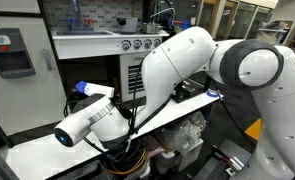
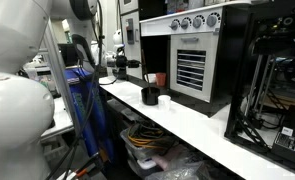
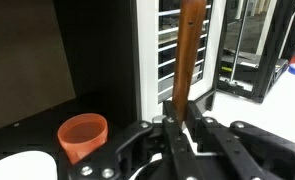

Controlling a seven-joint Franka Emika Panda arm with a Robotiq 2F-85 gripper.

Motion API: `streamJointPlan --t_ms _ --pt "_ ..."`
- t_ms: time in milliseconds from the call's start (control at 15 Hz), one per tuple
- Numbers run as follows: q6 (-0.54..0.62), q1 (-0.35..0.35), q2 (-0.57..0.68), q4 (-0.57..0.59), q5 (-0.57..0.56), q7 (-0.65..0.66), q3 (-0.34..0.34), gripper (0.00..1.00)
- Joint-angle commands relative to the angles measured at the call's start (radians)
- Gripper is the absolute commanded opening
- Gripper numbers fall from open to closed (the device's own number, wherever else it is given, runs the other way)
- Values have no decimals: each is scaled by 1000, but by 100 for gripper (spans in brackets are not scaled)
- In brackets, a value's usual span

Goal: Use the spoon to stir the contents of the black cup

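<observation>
My gripper [image 3: 182, 126] is clamped on the spoon [image 3: 190, 50], which stands upright across the jaws. The black cup [image 2: 149, 95] stands on the white counter [image 2: 192, 125], apart from the gripper (the red cup [image 3: 82, 135] is not the target). Step in hand: transport. Next, I judge: bring the spoon's free end over the black cup, then lower it in.

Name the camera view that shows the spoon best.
Wrist view: the spoon fills the centre, its brown handle upright in the gripper, its bowl unseen. In exterior view 1 the spoon cannot be made out.
</observation>
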Motion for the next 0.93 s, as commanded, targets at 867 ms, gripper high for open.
streamJointPlan --t_ms 867 --pt "4 -44 -263 -64 -8 -11 -3 4"
